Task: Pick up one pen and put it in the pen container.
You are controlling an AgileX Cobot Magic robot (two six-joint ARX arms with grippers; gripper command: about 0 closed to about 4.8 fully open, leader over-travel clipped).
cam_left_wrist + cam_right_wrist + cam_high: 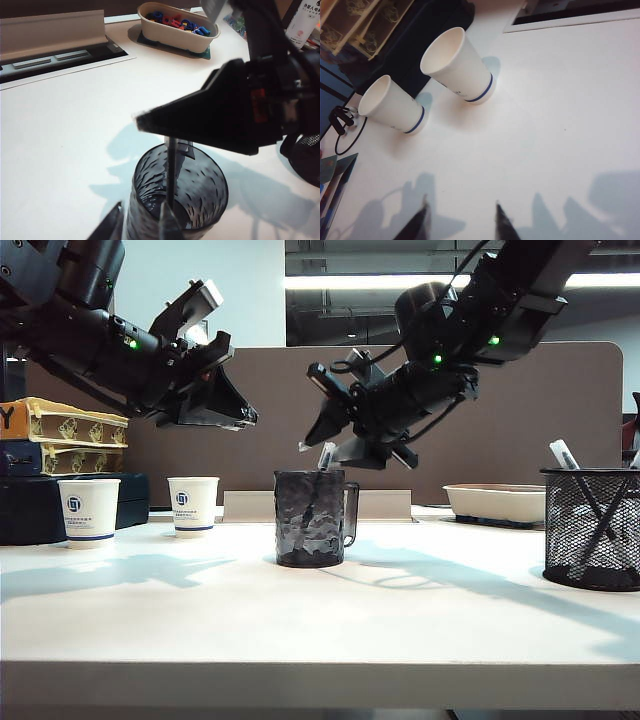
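Note:
A slim dark pen (pixel 322 472) stands tilted inside a dark dimpled mug (pixel 311 520) at the table's middle, its whitish end poking above the rim. My right gripper (pixel 322 445) hangs just above that end, open; the right wrist view shows its gripper (pixel 461 220) with only bare table between the tips. My left gripper (pixel 235 412) hovers open, up and to the left of the mug. Its wrist view looks down on the mug (pixel 200 195), the pen (pixel 171 170) and the gripper (pixel 141 226). The black mesh pen container (pixel 592 530) stands far right with pens in it.
Two white paper cups (pixel 89 512) (pixel 193 506) stand at the left, also seen in the right wrist view (pixel 457 65) (pixel 390 105). Stacked boxes (pixel 60 440) sit behind them. A beige tray (pixel 495 502) of coloured pieces lies back right.

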